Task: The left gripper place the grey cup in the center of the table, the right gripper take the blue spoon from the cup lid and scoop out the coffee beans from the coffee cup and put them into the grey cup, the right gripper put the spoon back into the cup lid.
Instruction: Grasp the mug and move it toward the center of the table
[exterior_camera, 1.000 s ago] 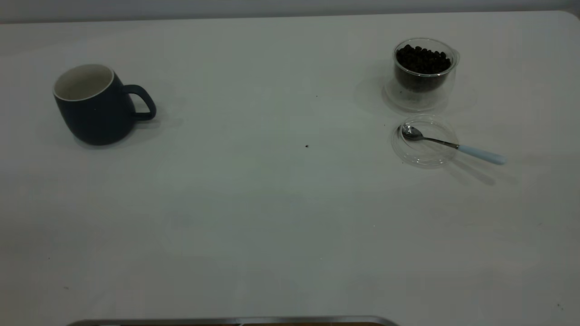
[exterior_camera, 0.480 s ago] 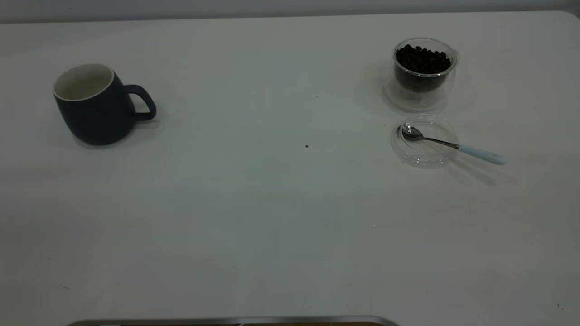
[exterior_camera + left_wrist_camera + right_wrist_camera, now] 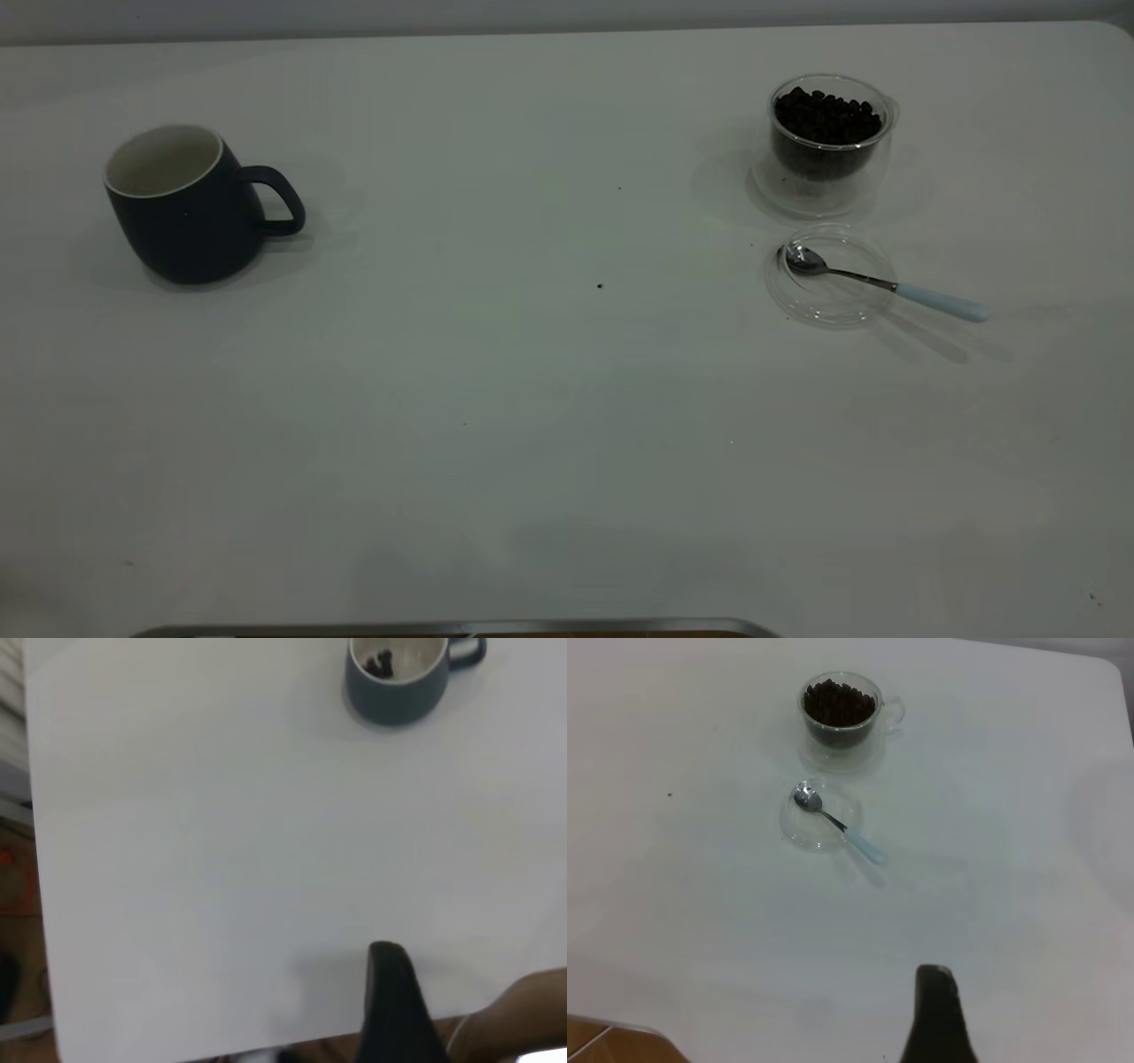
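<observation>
Left wrist view only gives me one dark finger [image 3: 390,992] of the left gripper, hanging over the near edge of the tabletop [image 3: 221,859], so I honestly can't tell whether its fingers are apart or together. Same deal on the right: one black finger [image 3: 935,1014] of the right gripper shows in its own wrist view, well short of everything, spread unknowable.

Taking the grey cup [image 3: 182,208] as the landmark: it stands upright, well apart from the left gripper, handle pointing toward the middle of the tabletop. The left wrist view shows a few dark beans [image 3: 382,663] sitting inside it already. Far across from the mug is the coffee cup [image 3: 828,142], heaped with coffee beans [image 3: 827,115]. Just beside that is the cup lid [image 3: 828,276], with the blue spoon [image 3: 886,285] lying bowl-in-lid and its handle sticking out over the rim, away from the mug.

So I'd say we're at step one, not begun: mug isn't centred yet. Next move is probably the left arm reaching out to the mug, fingers open wide enough for the rim or handle, then carrying it to the middle without tipping it.
</observation>
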